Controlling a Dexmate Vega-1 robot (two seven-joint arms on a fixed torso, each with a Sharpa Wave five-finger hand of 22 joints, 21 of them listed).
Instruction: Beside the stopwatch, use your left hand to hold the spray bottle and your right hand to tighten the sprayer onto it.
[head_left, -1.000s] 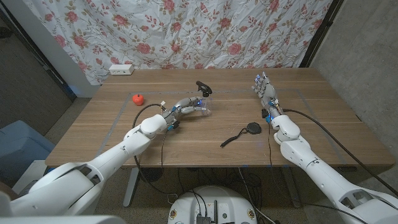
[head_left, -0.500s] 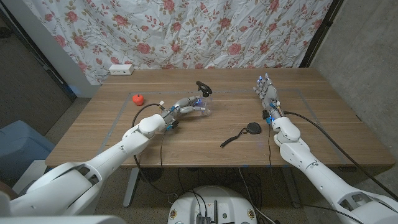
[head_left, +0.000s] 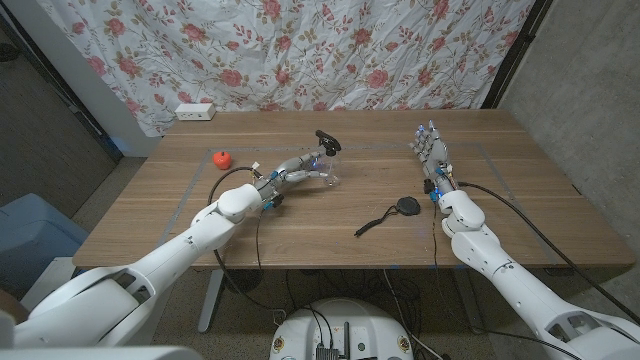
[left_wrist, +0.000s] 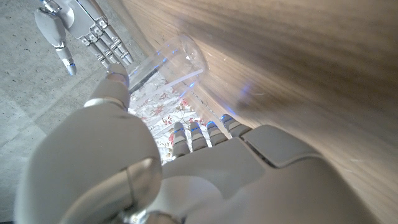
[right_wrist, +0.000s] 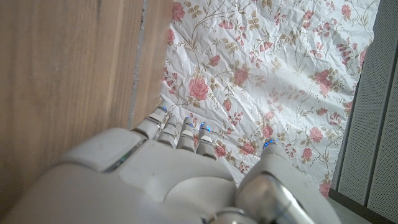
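Bottle sits near the middle of the table, toward the far side, clear plastic with the black sprayer on top. In the head view it leans a little, sprayer end tipped to the robot's left. The left hand reaches it from the robot's left, fingers open beside it. In the left wrist view the clear bottle lies just past the left hand, with the thumb up against its near end and the other fingertips short of its body, so the hand is open and does not hold it.

The stopwatch lies on the table to the robot's right of the bottle and nearer the robot, its black cord trailing toward the front edge. It is apart from the bottle, touching neither hand.

The right hand stands upright well to the right of the bottle, fingers straight and slightly spread, holding nothing. In the right wrist view the right hand shows its fingers extended, the table edge and the floral curtain beyond.

A small red object rests toward the robot's left side of the table, and a white power strip lies at the far left corner. The curtain hangs behind.
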